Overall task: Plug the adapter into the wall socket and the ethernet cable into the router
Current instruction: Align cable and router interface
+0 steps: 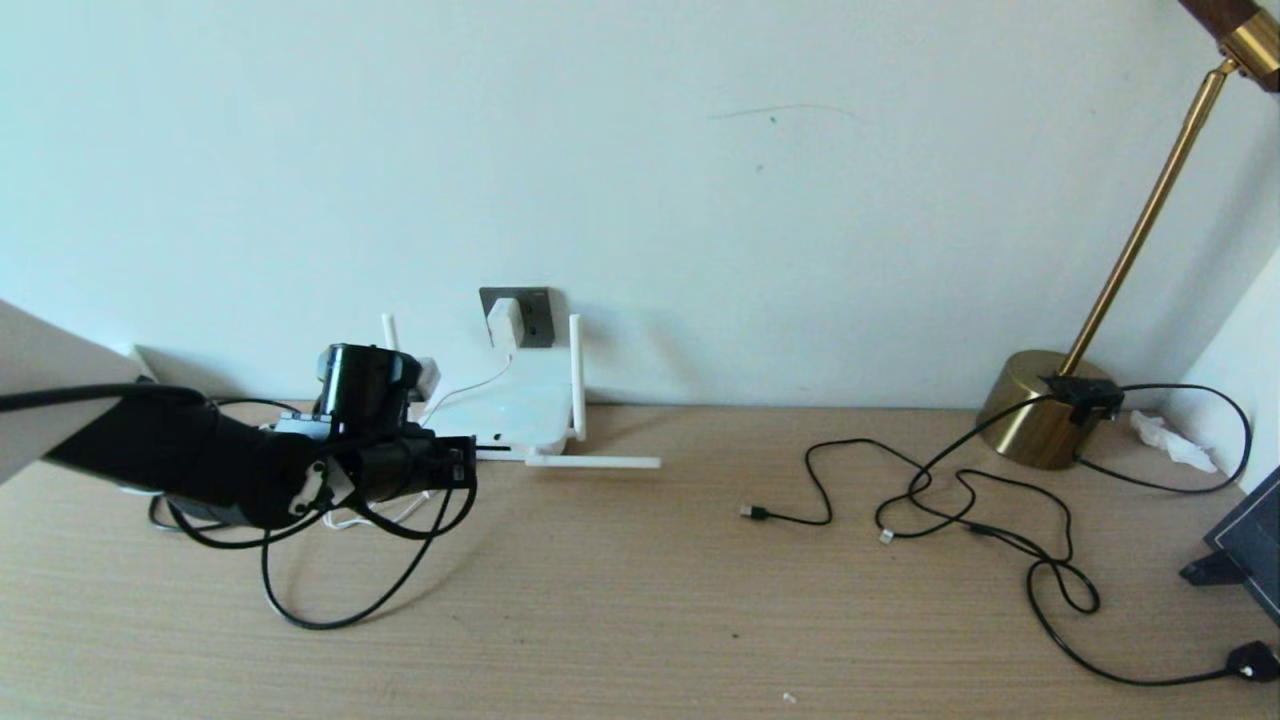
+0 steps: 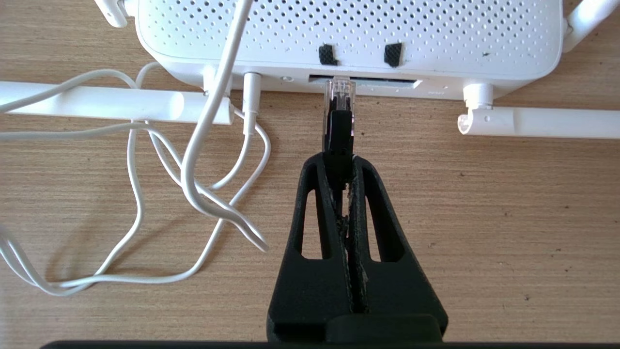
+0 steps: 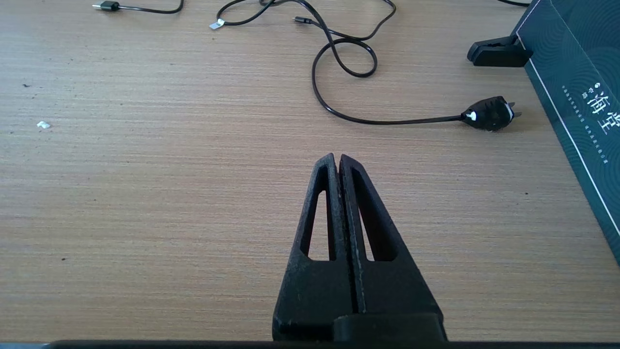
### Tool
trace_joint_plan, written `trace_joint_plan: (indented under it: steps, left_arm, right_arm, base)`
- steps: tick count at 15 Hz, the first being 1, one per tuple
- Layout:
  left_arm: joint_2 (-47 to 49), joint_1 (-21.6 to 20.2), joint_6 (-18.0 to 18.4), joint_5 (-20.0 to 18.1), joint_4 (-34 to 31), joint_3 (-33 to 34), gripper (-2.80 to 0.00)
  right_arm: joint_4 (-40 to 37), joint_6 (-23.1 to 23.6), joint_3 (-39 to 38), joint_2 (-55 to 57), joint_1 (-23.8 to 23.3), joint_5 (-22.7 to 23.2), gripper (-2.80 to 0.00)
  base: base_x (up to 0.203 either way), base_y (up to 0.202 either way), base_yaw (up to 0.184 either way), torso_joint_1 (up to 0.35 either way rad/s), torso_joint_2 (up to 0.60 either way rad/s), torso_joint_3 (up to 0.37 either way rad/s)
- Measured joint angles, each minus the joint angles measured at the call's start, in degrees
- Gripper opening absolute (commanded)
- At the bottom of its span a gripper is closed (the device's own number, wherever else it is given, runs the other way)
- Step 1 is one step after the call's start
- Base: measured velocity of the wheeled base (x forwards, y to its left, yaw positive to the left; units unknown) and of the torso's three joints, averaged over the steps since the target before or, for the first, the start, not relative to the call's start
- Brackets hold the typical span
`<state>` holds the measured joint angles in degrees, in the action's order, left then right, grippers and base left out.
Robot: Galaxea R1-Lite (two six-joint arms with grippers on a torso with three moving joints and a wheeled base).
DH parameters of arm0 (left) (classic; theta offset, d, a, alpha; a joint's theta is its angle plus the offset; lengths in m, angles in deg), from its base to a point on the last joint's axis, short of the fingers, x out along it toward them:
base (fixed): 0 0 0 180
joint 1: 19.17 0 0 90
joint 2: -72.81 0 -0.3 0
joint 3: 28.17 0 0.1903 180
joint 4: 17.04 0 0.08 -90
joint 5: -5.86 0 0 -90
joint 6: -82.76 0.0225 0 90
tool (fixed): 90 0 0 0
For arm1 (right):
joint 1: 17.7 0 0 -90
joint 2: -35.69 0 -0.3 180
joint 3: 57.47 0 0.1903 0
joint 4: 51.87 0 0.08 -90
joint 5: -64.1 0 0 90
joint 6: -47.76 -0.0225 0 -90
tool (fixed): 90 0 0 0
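Observation:
The white adapter [image 1: 505, 321] sits plugged in the dark grey wall socket [image 1: 535, 313], its thin white cord [image 2: 140, 194] looping down to the router [image 1: 510, 405]. My left gripper [image 2: 340, 157] is shut on the ethernet cable's black connector [image 2: 338, 127]. The connector's clear tip [image 2: 339, 89] is level with the router's [image 2: 348, 34] dark port slot [image 2: 382, 83]; I cannot tell whether it is inside. The black cable [image 1: 350, 590] loops under the left arm. My right gripper [image 3: 337, 159] is shut on nothing, low over bare table, out of the head view.
Two router antennas [image 2: 542, 121] lie flat on the table beside the ports. Thin black cords [image 1: 950, 500] with USB plugs sprawl at the right by a brass lamp base [image 1: 1035, 410]. A black mains plug [image 3: 489, 114] and a dark box [image 3: 576, 82] lie near the right gripper.

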<state>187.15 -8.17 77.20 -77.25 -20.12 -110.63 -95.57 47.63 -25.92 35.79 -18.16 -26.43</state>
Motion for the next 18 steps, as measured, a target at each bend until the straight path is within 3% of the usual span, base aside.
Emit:
trace_joint_plan:
  steps: [18]
  left_arm:
    - [2.2, -0.28, -0.02, -0.02, 0.22, -0.67, -2.8]
  right_arm:
    - [0.07, -0.11, -0.02, 0.0, 0.02, -0.05, -2.8]
  base:
    - [0.0, 0.0, 0.0, 0.0, 0.0, 0.0]
